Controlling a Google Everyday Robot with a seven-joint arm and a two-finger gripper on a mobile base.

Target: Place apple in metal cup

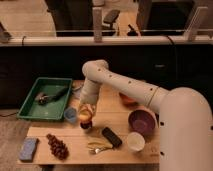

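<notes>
While the apple (pixel 85 117) (firm, probably slippery) is gripped across its middle by the tool (pixel 85 113), the metal cup (pixel 86 126) is seen just beneath, near the tabletop's (pixel 75 132) middle.

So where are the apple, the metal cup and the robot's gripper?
apple (pixel 85 117): camera view, on its yellow-orange front face.
metal cup (pixel 86 126): camera view, on its dark side wall, under the apple.
gripper (pixel 86 111): camera view, on its lower end, directly over the apple.

Hand (pixel 86 111) at mid-worktop (pixel 114 114), gripping apple (pixel 85 116) just above metal cup (pixel 86 126); small cup (pixel 70 114) just left, tray (pixel 50 108) behind-left, grapes (pixel 57 146) front-left, bowl (pixel 142 122) right.
</notes>
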